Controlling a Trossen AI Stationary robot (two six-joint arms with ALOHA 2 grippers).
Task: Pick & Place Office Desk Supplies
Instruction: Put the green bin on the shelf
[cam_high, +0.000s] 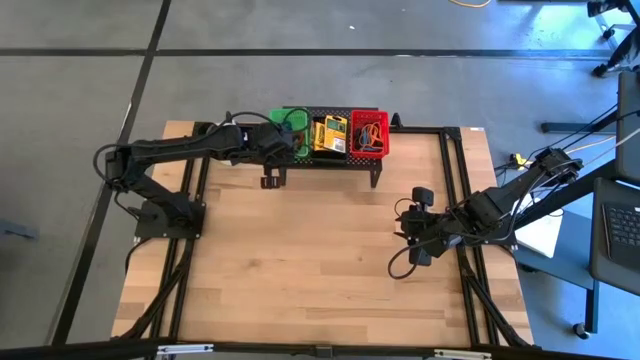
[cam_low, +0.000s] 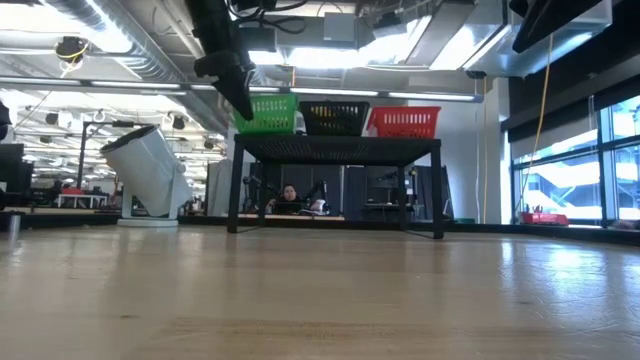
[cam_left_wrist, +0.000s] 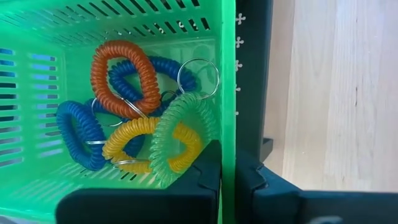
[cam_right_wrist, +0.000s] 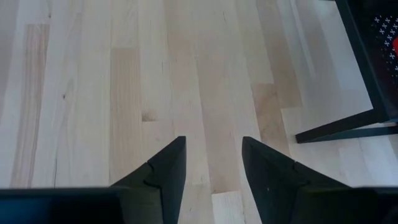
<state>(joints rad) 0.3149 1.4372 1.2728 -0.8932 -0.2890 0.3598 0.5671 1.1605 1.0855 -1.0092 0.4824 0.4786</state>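
Observation:
Three baskets stand on the black mesh shelf (cam_high: 325, 160) at the table's far side. The green basket (cam_left_wrist: 124, 25) holds coiled loops: orange (cam_left_wrist: 124, 78), blue (cam_left_wrist: 81, 134), yellow (cam_left_wrist: 140, 146) and pale green (cam_left_wrist: 180, 134). The black basket holds yellow boxes (cam_high: 330, 133), and the red basket (cam_high: 369, 135) holds more loops. My left gripper (cam_left_wrist: 228, 158) is shut at the green basket's near wall. My right gripper (cam_right_wrist: 213, 146) hangs open over bare wood at the table's right, with nothing between its fingers. My left gripper comes slanting down from the table's left, and its shut fingers (cam_left_wrist: 208, 171) straddle the line of the green basket's near wall (cam_left_wrist: 227, 124), one on the inner side and one on the outer. I cannot tell whether they touch the wall.
A shelf leg (cam_right_wrist: 339, 127) stands on the table beyond my right gripper (cam_high: 405, 228). Bare wooden tabletop (cam_high: 300, 260) spreads in front of the shelf. The low view shows the three baskets in a row on the shelf (cam_low: 335, 148), with my left gripper (cam_low: 243, 105) at the green one's left end.

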